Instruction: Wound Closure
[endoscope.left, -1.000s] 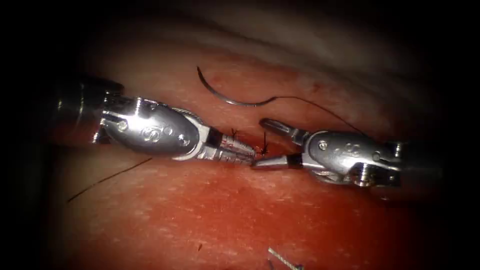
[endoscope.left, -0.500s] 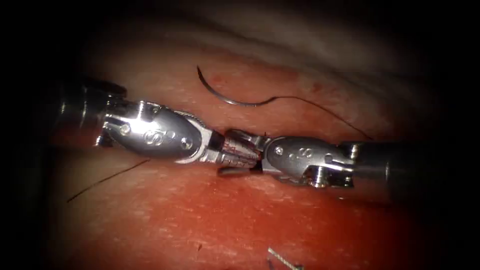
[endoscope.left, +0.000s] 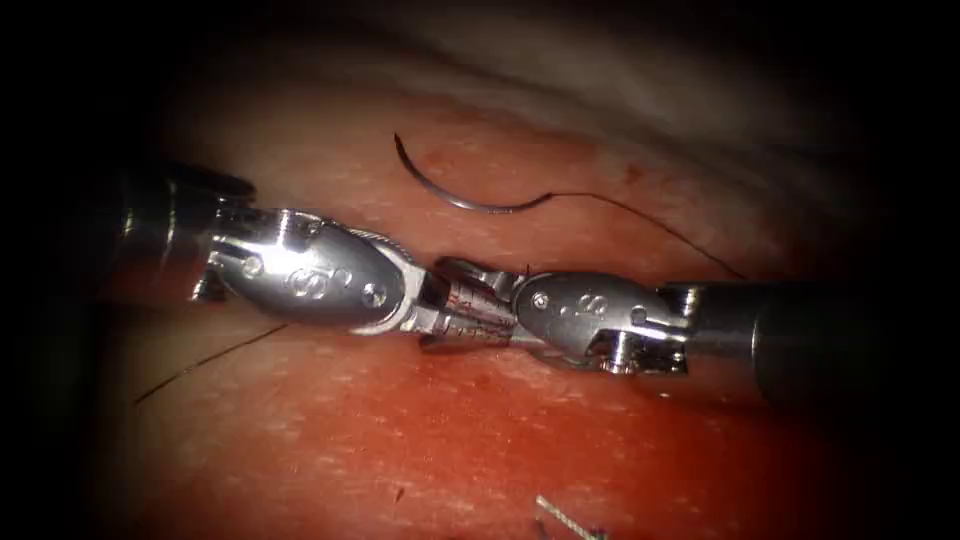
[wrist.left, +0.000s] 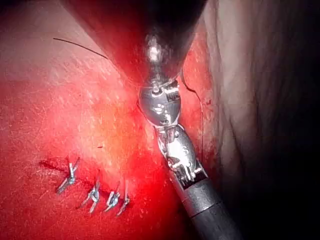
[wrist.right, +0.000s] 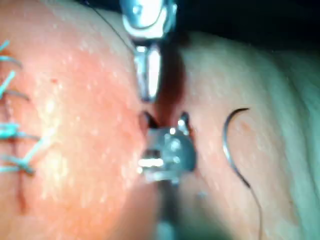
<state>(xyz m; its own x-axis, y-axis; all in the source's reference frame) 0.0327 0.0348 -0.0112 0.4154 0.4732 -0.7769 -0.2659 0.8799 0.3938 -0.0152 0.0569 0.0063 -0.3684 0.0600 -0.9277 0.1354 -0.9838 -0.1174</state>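
- One curved needle (endoscope.left: 455, 192) lay free on the tissue (endoscope.left: 500, 430) above both tools, dark thread (endoscope.left: 650, 218) trailing right from its end.
- Two tools met tip to tip at the cut: left tool (endoscope.left: 470, 310) with jaws together, holding nothing visible; right tool's (endoscope.left: 475, 305) jaws spread around them.
- Open tissue lay below.

Endoscope view is pretty dim overall: the light pools in the middle on the tissue (endoscope.left: 450, 430) and drops off to plain black round every edge, like a heavy vignette. Hard white glare bounces off the metal of the left tool (endoscope.left: 485, 308) and the right tool (endoscope.left: 450, 302), and both throw dark shadows on the tissue beside them. Left wrist view is harshly lit, one side lost in darkness. Right wrist view is very bright and pale.
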